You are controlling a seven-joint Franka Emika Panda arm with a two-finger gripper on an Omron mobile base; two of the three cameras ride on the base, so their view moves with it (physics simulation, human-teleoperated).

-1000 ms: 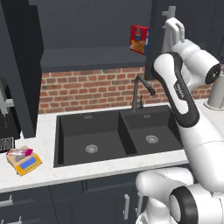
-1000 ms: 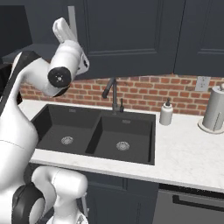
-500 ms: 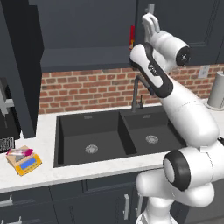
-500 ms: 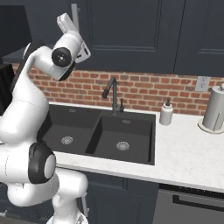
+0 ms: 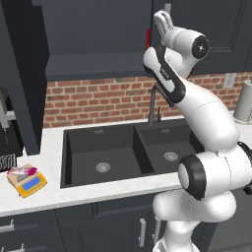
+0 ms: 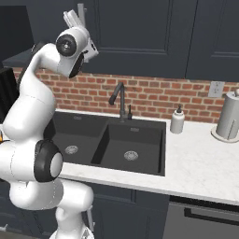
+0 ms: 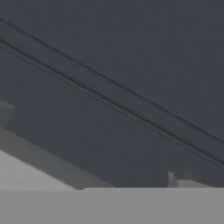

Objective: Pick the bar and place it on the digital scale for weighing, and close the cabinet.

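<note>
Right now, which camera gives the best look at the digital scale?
The left base view: the digital scale sits on the counter left of the sink, with the bar lying on top. In the right base view, just an orange sliver at the left edge may be it.

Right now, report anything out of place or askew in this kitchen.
The cabinet above the sink stands open, its door swung out to the left over the counter. On the digital scale, the bar lies at a slant across the plate. Nothing looks spilled or damaged.
</note>
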